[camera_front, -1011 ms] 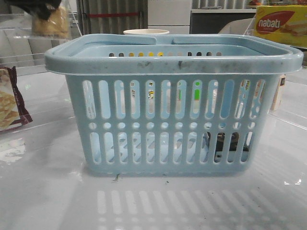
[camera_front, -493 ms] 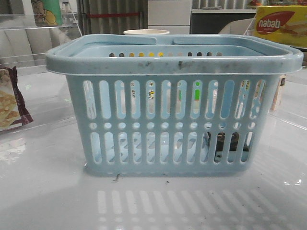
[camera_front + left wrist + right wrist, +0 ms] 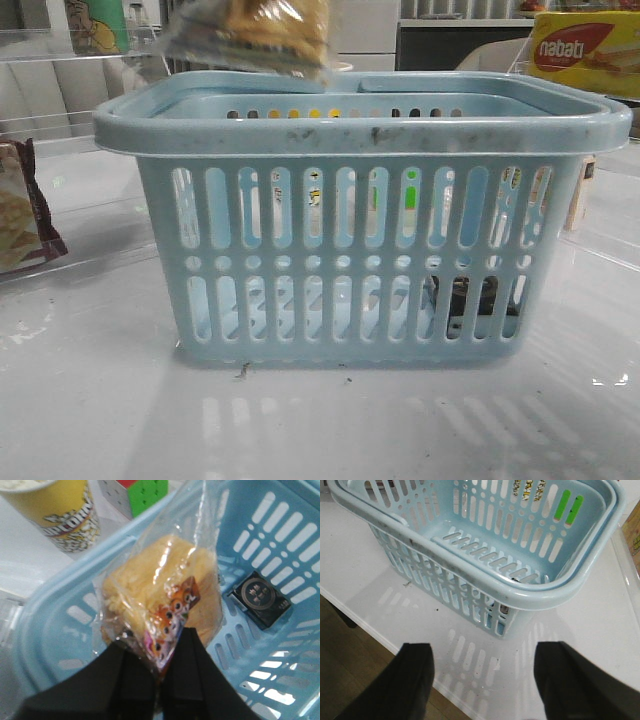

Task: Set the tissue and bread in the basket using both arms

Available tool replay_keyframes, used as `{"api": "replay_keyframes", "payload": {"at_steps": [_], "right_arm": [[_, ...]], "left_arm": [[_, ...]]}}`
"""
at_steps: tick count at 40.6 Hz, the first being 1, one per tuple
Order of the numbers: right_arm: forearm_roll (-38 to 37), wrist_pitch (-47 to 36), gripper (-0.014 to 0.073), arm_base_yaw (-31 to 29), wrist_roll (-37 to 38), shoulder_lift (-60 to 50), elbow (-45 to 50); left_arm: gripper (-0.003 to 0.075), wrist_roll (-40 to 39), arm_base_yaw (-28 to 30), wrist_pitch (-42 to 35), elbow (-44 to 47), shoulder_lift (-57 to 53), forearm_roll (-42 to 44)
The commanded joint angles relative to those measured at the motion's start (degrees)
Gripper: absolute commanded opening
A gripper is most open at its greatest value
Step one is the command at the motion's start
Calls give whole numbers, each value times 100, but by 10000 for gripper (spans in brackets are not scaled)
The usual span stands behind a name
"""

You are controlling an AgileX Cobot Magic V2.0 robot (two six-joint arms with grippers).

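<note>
The light-blue basket (image 3: 360, 130) stands mid-table. My left gripper (image 3: 162, 660) is shut on the edge of the clear bread packet (image 3: 165, 590) and holds it hanging over the inside of the basket (image 3: 50, 615). In the front view the bread (image 3: 250, 35) shows above the basket's back left rim; the gripper itself is out of that view. The dark tissue pack (image 3: 261, 599) lies on the basket floor and shows through the front slots (image 3: 470, 300). My right gripper (image 3: 485, 680) is open and empty, above the table near its edge, apart from the basket (image 3: 535, 597).
A maroon-edged cracker bag (image 3: 20, 210) lies at the left. A yellow nabati box (image 3: 585, 50) stands at the back right. A yellow popcorn cup (image 3: 60, 505) and a coloured cube (image 3: 145, 490) stand behind the basket. The table edge (image 3: 380, 637) is close to my right gripper.
The bread packet was at the top left a second ago, left the front view, and now hangs over the basket's back left rim, further right.
</note>
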Motion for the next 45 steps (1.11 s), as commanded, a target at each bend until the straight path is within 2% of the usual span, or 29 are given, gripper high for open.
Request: {"api": "replay_keyframes", "payload": {"at_steps": [1,5,10,13,24,45], "right_arm": [[-22,-399,539,0,-58,-9,-153],[-22,-399,539,0,-58,-9,-153],[-22,-399,539,0,-58,-9,-153],[-22,-399,539,0,-58,-9,-153],[-22,-399,539,0,-58,-9,-153],[-22,-399,539,0,-58,-9,-153]], "left_arm": [[122,10,-152,-327,-185,55,-70],[222,10,-178,-327,-185,313,-237],[435,10,-178,-253,-185,451,-412],[499,10,-178,-238,-185,425,-412],[485,10,-167,-124,176,-440,-412],[485,135,-167,-756,3428,-3996,-392]]}}
